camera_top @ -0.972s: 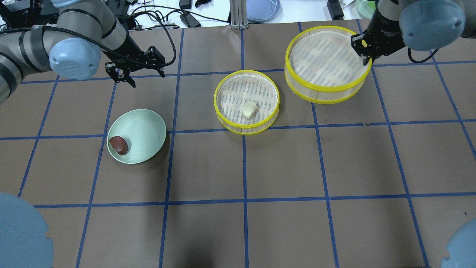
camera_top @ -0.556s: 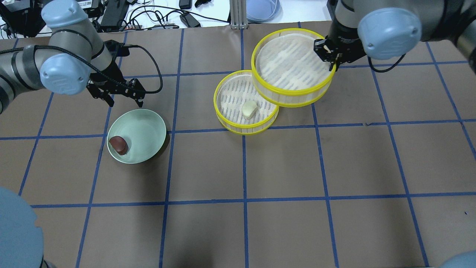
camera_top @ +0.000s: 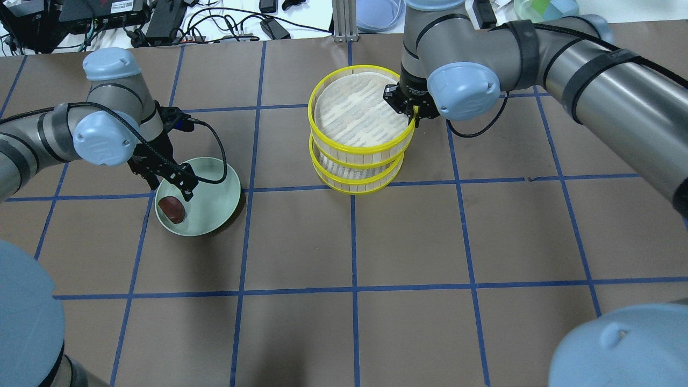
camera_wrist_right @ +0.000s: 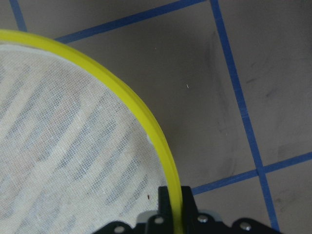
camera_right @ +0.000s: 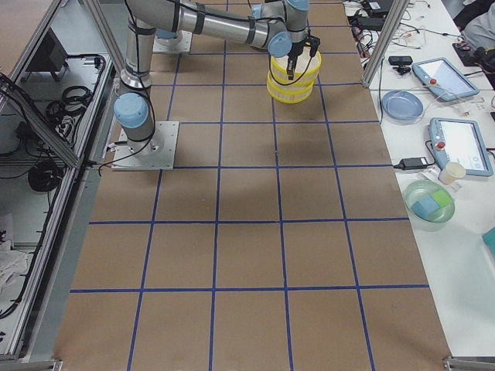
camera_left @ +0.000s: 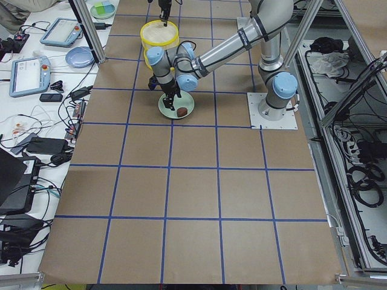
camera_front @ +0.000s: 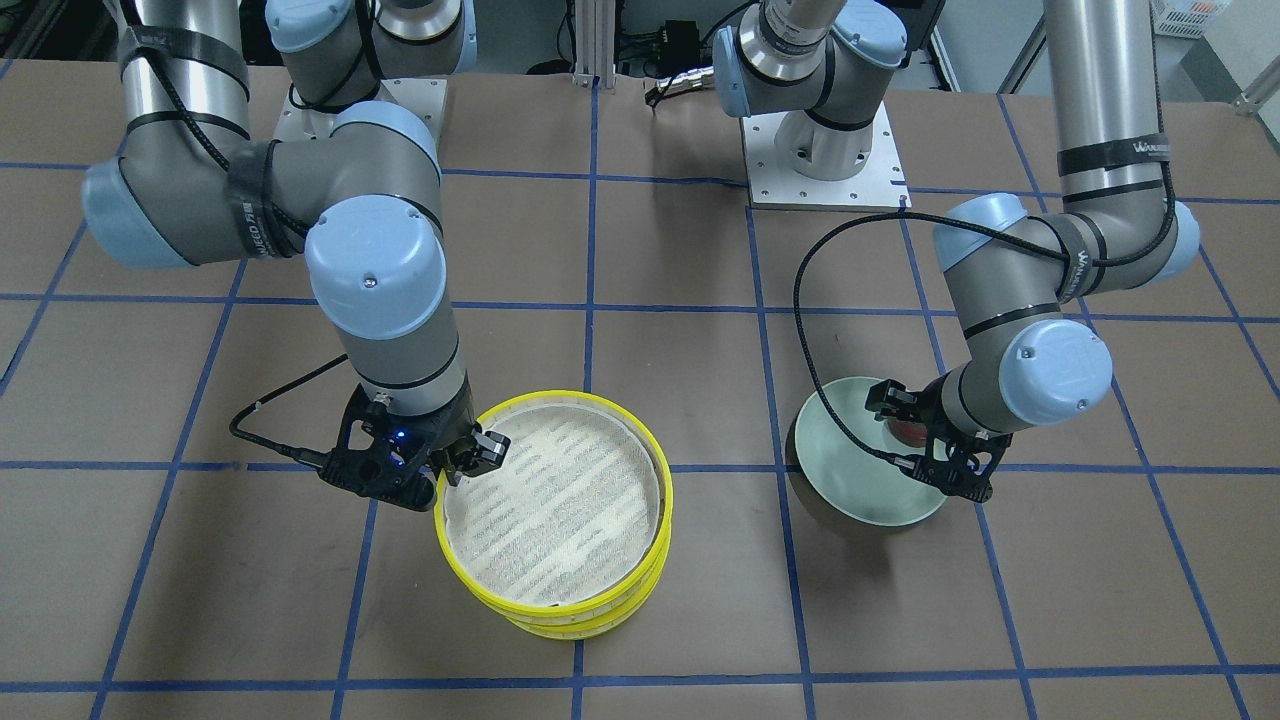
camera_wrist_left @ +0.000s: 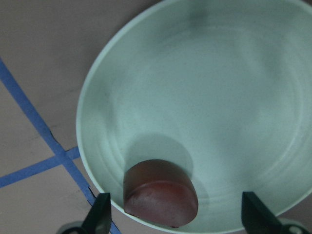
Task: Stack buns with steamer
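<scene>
— What stands mid-counter [camera_top: 462,236]?

— Two yellow-rimmed steamer tiers, one over the other. The upper tier [camera_top: 352,110] is directly above the lower tier [camera_top: 356,181], shifted a touch toward the far side. Whether it rests on the lower one or hangs just clear of it, I cannot tell.

— What has hold of it?

— The right pincer [camera_top: 413,112]. It is pinching the upper tier's yellow rim on the robot's right side. Its wrist view shows one finger inside the rim, over the whitish mesh, and the other outside.

— And the other arm?

— The left pincer [camera_wrist_left: 179,217] is spread wide over the mint-green plate [camera_top: 212,196]. The plate stands well apart from the tiers, toward the robot's left.

— Where is the bun?

— The dark reddish-brown bun [camera_wrist_left: 161,192] lies in the plate, against its wall on the side next to a blue tape line [camera_wrist_left: 34,122]. The fingertips [camera_wrist_left: 100,214] flank it, one just beside it and the other farther off. Neither looks to be touching it.
</scene>
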Controlling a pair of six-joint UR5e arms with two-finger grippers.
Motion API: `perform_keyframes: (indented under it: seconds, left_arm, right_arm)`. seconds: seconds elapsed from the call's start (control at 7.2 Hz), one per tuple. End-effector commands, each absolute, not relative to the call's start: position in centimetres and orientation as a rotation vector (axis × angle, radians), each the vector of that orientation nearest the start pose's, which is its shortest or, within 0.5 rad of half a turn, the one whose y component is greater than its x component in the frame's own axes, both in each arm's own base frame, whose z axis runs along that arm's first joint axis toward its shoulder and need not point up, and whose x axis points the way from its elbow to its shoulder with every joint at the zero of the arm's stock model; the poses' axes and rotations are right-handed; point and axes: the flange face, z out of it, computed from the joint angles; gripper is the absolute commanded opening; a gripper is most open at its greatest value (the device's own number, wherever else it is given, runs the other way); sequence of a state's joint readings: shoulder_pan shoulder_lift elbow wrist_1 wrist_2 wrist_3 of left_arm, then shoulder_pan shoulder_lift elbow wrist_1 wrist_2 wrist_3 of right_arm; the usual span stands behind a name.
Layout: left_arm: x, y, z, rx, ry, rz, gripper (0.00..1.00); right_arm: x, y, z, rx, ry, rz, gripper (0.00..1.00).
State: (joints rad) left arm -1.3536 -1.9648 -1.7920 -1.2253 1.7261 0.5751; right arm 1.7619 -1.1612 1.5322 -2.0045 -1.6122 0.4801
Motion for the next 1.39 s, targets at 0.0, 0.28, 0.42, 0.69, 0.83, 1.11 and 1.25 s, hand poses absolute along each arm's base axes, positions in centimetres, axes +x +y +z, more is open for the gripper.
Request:
perform_keyframes:
  seconds: [0.0,0.28,0.42,0.69,0.83,1.11,1.25]
  left_arm:
    - [0.5,-56.3,18.9,0.595,2.99,0.536,0.91]
    - [0.5,-56.2,17.7,0.594,2.993,0.57,0.86]
    - [0.6,-56.2,17.4,0.602,2.988,0.579,0.53]
    - [0.9,-56.6,17.4,0.6,2.968,0.583,0.0]
    - [1.0,-56.8,17.6,0.604,2.967,0.574,0.0]
    - [1.2,-58.8,20.7,0.589,2.977,0.452,0.0]
    - [1.6,-60.7,24.0,0.575,2.965,0.379,0.0]
  right_arm:
    - [25.1,-60.4,29.3,0.462,3.128,-0.136,0.0]
    - [25.1,-60.4,29.3,0.464,3.123,-0.134,0.0]
    - [25.2,-60.3,29.1,0.462,3.117,-0.125,0.0]
    - [25.1,-60.6,28.2,0.465,3.133,-0.114,0.0]
    - [25.1,-60.6,28.0,0.465,3.134,-0.104,0.0]
    - [25.2,-60.5,28.1,0.505,3.116,-0.103,0.0]
    - [25.2,-60.5,28.0,0.51,3.116,-0.098,0.0]
